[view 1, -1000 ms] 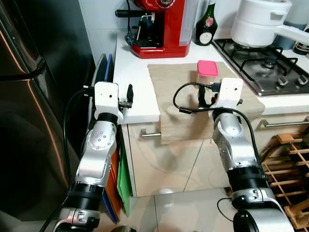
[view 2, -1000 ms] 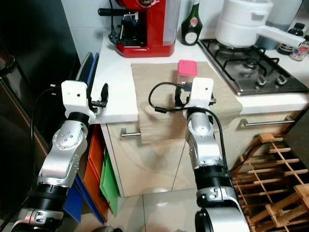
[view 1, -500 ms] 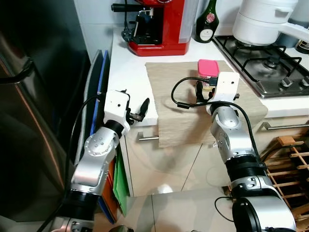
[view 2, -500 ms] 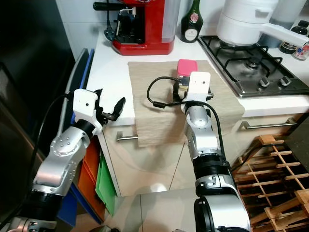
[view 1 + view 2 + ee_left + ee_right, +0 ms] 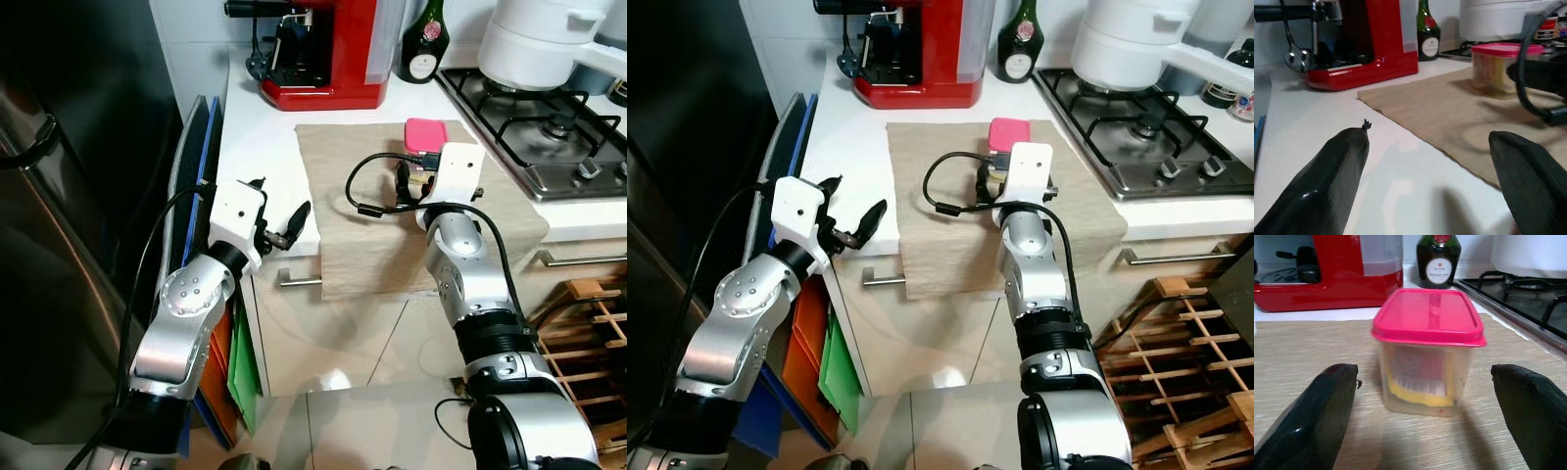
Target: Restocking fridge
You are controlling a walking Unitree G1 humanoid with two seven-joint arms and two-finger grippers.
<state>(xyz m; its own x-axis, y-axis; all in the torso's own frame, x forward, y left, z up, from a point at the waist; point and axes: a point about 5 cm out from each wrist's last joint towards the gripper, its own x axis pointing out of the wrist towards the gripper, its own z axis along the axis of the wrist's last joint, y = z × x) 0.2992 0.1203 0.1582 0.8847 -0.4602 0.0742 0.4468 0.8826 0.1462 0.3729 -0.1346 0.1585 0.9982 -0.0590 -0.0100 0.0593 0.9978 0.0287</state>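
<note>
I stand before a white counter (image 5: 257,147); behind it rises a white tiled wall (image 5: 196,39), below it cream cabinet doors (image 5: 323,333) and glossy pale floor tiles (image 5: 362,421).

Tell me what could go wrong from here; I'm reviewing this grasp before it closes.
The right end effector is open, fingers either side of the pink-lidded container, not yet touching. Closing off-centre could push it along the beige mat. The mat overhangs the counter edge, so dragging could shift it.
</note>
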